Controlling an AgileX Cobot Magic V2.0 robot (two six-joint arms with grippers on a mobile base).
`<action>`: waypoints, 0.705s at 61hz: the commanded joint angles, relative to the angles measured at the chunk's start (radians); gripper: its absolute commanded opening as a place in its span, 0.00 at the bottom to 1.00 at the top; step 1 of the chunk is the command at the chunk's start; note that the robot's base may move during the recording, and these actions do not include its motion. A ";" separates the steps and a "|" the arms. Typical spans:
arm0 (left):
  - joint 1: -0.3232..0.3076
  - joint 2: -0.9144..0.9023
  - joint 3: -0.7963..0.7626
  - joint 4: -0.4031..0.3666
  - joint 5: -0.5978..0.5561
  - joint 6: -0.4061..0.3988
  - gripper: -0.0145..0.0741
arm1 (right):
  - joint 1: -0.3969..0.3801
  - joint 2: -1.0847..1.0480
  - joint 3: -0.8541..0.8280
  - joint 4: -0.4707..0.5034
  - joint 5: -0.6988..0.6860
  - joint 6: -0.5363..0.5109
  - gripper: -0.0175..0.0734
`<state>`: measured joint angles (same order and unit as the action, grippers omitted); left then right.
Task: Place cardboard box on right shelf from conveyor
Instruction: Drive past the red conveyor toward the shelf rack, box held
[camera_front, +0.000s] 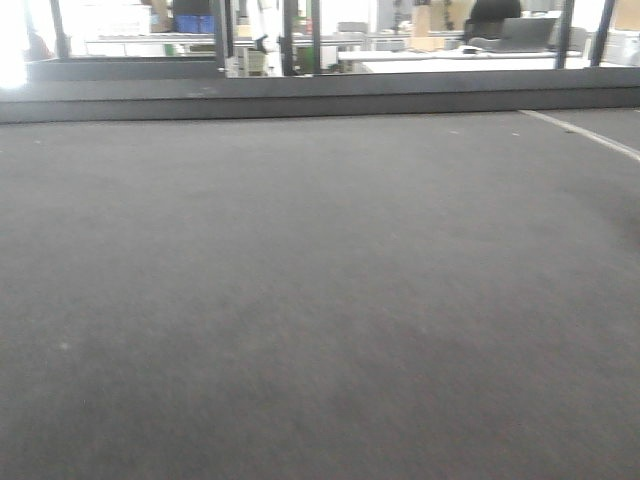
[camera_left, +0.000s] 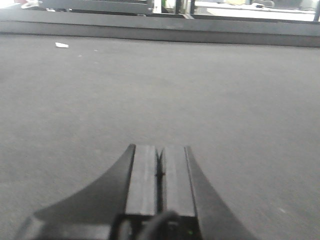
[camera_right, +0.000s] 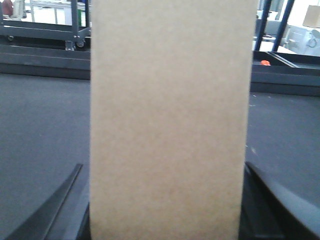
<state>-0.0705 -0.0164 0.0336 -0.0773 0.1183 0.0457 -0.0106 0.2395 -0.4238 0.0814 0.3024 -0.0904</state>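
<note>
The plain tan cardboard box (camera_right: 170, 120) fills the middle of the right wrist view from top to bottom. My right gripper (camera_right: 164, 167) is shut on it, with one dark finger (camera_right: 70, 200) against its left side and the other against its right side. Dark grey conveyor belt (camera_right: 40, 130) shows on both sides of the box. My left gripper (camera_left: 159, 149) hangs low over the bare conveyor (camera_left: 150, 90), shut with its pads together and nothing between them. The front view shows only the conveyor (camera_front: 300, 300), with no box and no arm. The right shelf is out of view.
A raised dark rail (camera_front: 320, 95) runs along the belt's far edge. A white scrap (camera_left: 62, 45) lies on the belt at the far left. Beyond the rail stand a wheeled metal rack (camera_right: 45, 25), tables and a small orange object (camera_right: 265, 63).
</note>
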 joint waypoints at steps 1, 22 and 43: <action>-0.001 -0.005 0.006 -0.006 -0.085 0.000 0.03 | -0.004 0.008 -0.030 -0.009 -0.112 -0.011 0.20; -0.001 -0.005 0.006 -0.006 -0.085 0.000 0.03 | -0.004 0.008 -0.030 -0.009 -0.112 -0.011 0.20; -0.001 -0.005 0.006 -0.006 -0.085 0.000 0.03 | -0.004 0.008 -0.030 -0.009 -0.112 -0.011 0.20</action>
<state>-0.0705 -0.0164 0.0336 -0.0773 0.1183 0.0457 -0.0106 0.2395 -0.4238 0.0814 0.3007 -0.0904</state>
